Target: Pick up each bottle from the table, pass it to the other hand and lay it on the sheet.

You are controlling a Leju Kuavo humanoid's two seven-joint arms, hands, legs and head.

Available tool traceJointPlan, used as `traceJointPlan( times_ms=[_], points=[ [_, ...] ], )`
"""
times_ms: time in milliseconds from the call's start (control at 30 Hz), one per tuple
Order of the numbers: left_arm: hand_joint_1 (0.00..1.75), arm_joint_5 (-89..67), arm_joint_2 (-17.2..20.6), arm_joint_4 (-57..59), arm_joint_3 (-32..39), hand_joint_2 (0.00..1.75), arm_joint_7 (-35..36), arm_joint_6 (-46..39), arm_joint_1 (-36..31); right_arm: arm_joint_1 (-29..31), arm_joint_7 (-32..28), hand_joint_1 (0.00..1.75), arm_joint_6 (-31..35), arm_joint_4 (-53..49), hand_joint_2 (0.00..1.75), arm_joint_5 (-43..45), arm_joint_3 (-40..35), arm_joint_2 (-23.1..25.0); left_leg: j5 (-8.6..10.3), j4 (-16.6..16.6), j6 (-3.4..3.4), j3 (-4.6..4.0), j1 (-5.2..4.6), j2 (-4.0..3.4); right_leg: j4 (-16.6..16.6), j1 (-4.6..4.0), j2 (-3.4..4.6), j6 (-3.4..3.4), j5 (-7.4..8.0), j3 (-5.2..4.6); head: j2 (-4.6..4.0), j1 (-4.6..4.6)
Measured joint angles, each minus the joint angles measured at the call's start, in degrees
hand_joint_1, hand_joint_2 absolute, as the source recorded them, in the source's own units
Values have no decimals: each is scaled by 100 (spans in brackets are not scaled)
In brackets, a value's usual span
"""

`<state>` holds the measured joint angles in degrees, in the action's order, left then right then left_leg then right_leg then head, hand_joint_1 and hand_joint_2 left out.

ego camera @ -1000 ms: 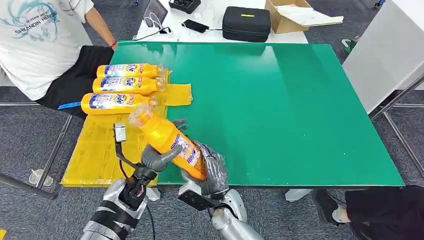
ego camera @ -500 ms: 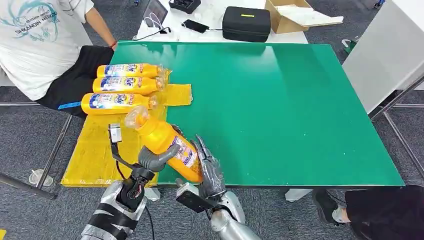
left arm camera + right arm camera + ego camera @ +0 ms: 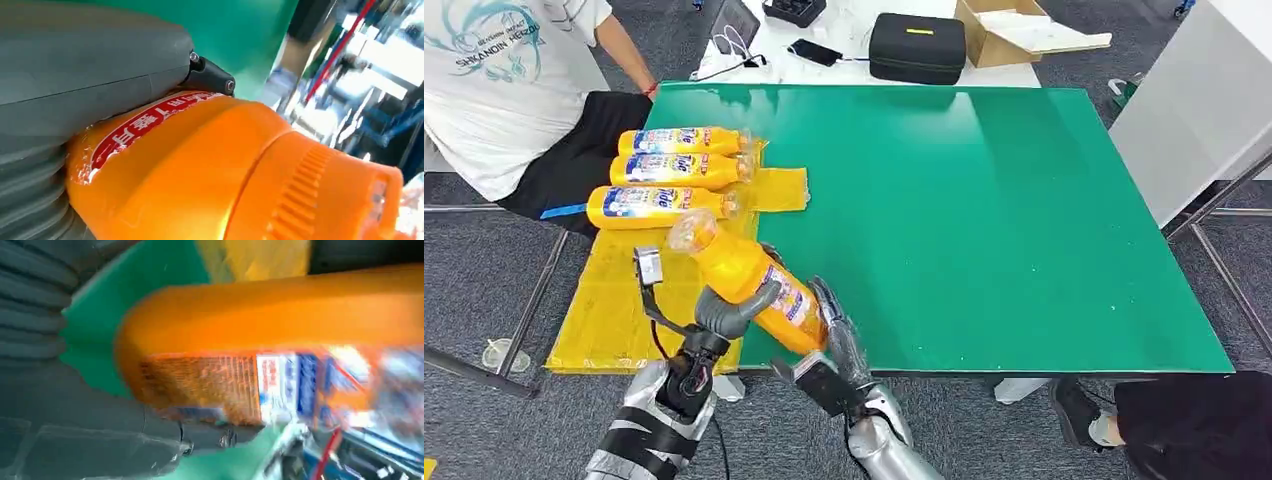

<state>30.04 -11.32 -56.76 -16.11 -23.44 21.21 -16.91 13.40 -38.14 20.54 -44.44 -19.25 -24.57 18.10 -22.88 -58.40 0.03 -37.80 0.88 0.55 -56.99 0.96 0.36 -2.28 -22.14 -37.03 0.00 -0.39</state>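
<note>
The surface (image 3: 984, 220) is bright green. The sheet (image 3: 624, 290) on it is yellow. Three bottles (image 3: 669, 170) on the sheet are yellow-orange with blue and white labels. The held bottle (image 3: 749, 285) is orange, with a clear wrap over its cap and a label in blue, white and red. The left hand (image 3: 724, 312) is grey. The right hand (image 3: 844, 345) is grey with darker fingers. The case (image 3: 916, 45) is black with a small yellow stripe. The person's shirt (image 3: 494, 80) is white with a teal picture.

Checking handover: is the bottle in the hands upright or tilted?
Tilted. The held bottle slants, its cap end up toward the yellow sheet, with the left hand gripping its middle and the right hand at its base.
</note>
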Motion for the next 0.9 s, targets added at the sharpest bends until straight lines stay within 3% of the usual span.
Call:
traceJointPlan(
  times_ms=[233,367,533,700,900],
  points=[
    [175,-2853,120,-142,709,175,-1324,-3113,-412,-299,18,0,-327,-1237,0,434,100,-22,2,0,-1,1,7,0,-1,-5,0,2,1,0,0,0],
    [175,-4785,328,110,1089,175,-1479,-4834,-840,-448,-88,0,-279,-1904,0,688,11,-44,3,0,-1,1,10,3,-2,-9,-1,2,1,2,0,0],
    [175,-6010,579,836,1288,175,-1337,-5701,-1251,-542,-149,0,-113,-2424,0,808,-127,-85,3,0,-2,2,10,1,-2,-8,0,2,1,2,0,2],
    [175,-6314,732,1407,1375,175,-1235,-5862,-1439,-608,-164,0,-69,-2720,0,856,-188,-116,3,0,-2,1,9,1,-1,-8,0,2,1,1,0,2],
    [175,-8148,968,2178,1268,175,-195,-5635,-1687,-630,-184,0,36,-2871,0,1090,-197,-160,2,0,-2,2,9,-2,-1,-8,1,2,1,0,0,2]
  ],
)
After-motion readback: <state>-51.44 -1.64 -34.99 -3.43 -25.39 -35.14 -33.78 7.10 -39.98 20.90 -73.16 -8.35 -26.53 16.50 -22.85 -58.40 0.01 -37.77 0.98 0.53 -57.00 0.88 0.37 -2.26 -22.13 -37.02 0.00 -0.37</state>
